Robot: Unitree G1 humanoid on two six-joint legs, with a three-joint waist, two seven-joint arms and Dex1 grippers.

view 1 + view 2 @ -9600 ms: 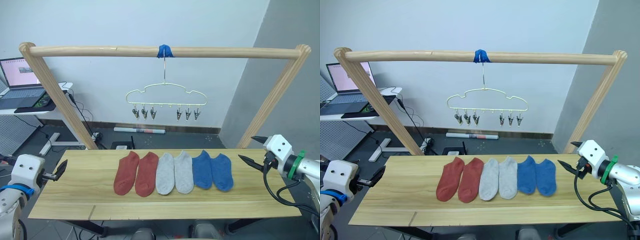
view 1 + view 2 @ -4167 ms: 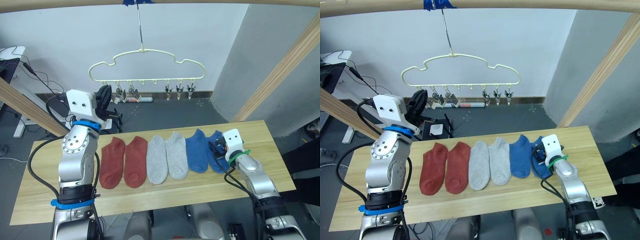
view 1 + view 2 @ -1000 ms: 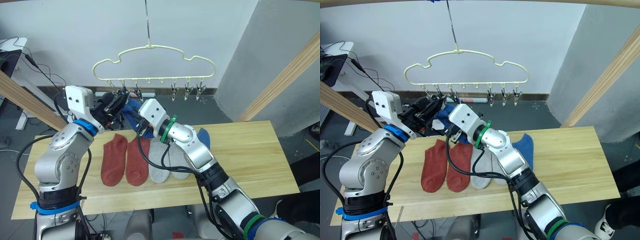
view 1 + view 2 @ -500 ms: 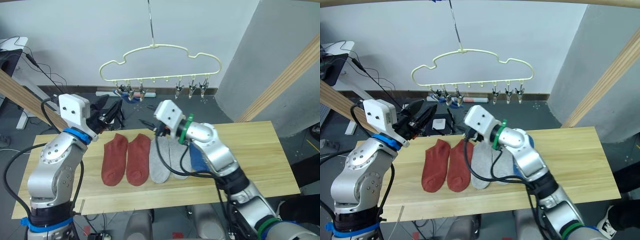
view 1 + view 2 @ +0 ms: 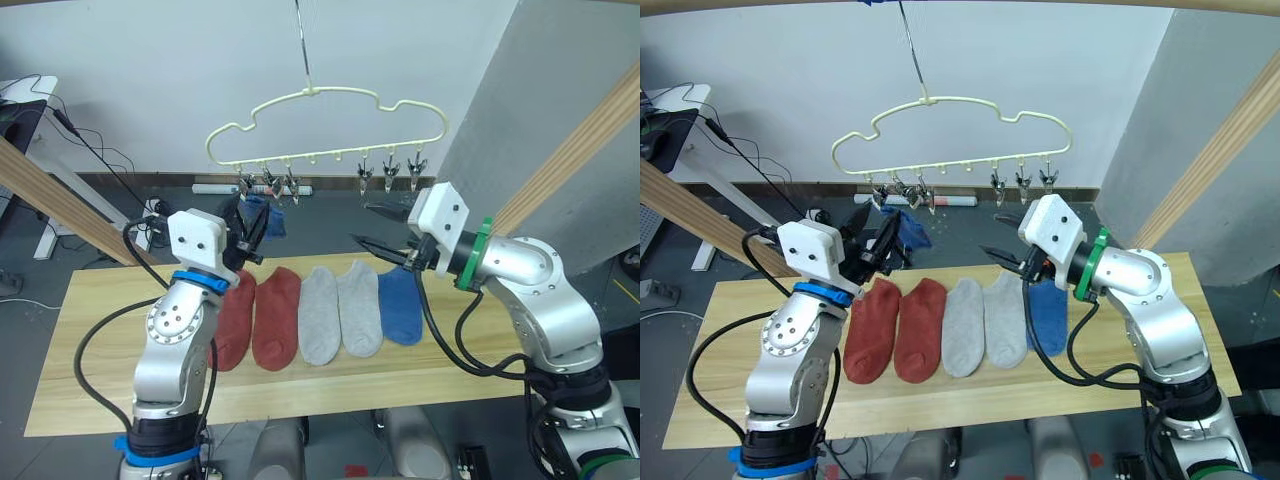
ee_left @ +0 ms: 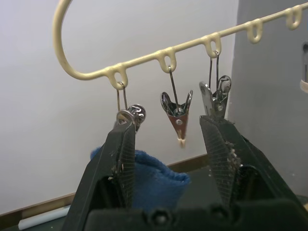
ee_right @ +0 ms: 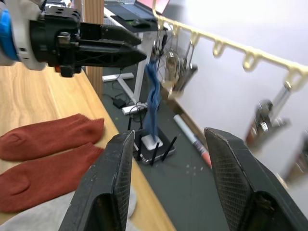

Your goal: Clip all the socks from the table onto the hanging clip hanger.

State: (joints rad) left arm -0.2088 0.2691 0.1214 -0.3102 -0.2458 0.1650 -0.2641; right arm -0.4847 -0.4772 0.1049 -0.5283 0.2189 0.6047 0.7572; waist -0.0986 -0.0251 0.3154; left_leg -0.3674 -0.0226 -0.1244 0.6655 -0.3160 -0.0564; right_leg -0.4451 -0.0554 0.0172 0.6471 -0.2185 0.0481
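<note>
Silver-grey jointed arms, white wrist housings, blue and green collar rings, black cables

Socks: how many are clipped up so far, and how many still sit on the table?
One blue sock already hangs from a clip at the left end of the clip hanger. Nothing is in hand: the left gripper and right gripper both have open, empty jaws. Five remain on the table: two red socks, two grey socks and one blue sock.

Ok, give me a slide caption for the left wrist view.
Open left gripper beneath cream-yellow wire clip hanger, a soft blue ankle sock hanging from its end clip.
</note>
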